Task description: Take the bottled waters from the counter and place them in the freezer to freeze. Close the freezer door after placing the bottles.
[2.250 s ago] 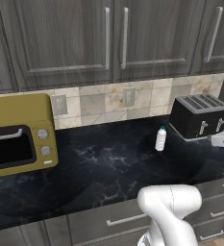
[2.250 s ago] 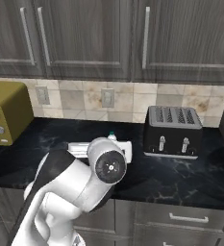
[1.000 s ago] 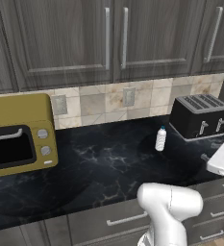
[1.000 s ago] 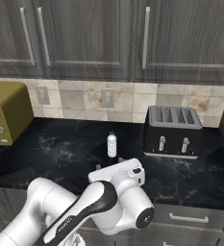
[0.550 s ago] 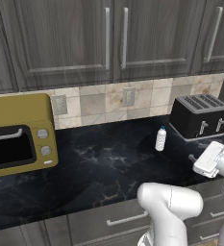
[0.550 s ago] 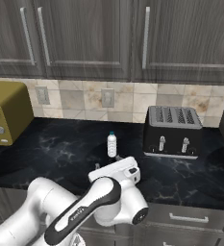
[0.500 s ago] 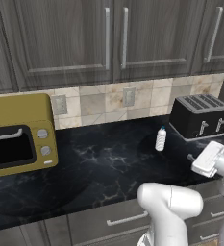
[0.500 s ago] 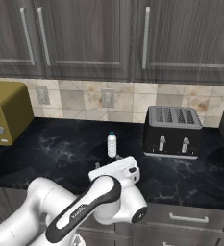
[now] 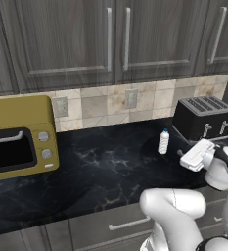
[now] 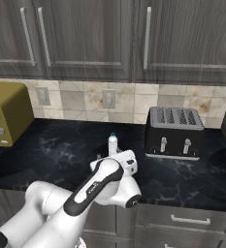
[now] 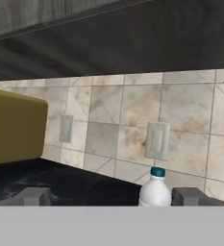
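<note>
The gripper (image 11: 108,196) has swung round to face the small white teal-capped bottle (image 9: 163,142) near the black marble counter's (image 9: 101,171) back edge; jaws wide apart, empty, so grasping seems next.

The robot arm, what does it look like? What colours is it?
The arm is glossy white and made of fat rounded tubes, with a dark grey stripe and dark joints where it bends. Its hand is a boxy white block. In the hand view, two small square grey fingers poke up.
</note>
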Controlling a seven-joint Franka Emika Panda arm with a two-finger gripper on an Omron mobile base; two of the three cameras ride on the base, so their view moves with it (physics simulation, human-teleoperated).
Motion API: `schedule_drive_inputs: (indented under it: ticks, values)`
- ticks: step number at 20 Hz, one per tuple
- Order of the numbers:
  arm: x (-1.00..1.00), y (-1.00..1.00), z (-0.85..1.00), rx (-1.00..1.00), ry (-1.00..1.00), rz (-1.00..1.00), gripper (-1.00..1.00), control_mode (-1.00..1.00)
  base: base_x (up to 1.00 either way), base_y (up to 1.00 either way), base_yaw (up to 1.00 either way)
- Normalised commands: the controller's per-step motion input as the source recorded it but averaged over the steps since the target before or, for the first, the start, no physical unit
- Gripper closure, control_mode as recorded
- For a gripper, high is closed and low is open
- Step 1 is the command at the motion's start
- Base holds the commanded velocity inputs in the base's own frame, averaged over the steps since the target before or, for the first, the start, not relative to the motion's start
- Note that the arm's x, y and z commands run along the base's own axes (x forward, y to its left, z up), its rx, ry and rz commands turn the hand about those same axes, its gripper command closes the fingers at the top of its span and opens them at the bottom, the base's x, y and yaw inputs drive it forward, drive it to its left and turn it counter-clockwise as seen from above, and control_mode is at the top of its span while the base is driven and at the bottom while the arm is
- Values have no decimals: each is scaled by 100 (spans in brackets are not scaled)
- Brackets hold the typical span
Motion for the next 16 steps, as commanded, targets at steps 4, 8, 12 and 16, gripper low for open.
schedule_drive_inputs:
  ticks: [4,8,12,16]
  values:
    - [46,0,-21,0,0,0,-100,-100,0,0,0]
    - [27,0,-19,0,2,-1,-100,-100,0,0,0]
    - [17,0,-7,0,1,-5,-100,-100,0,0,0]
    - [13,0,-6,0,1,-7,-100,-100,0,0,0]
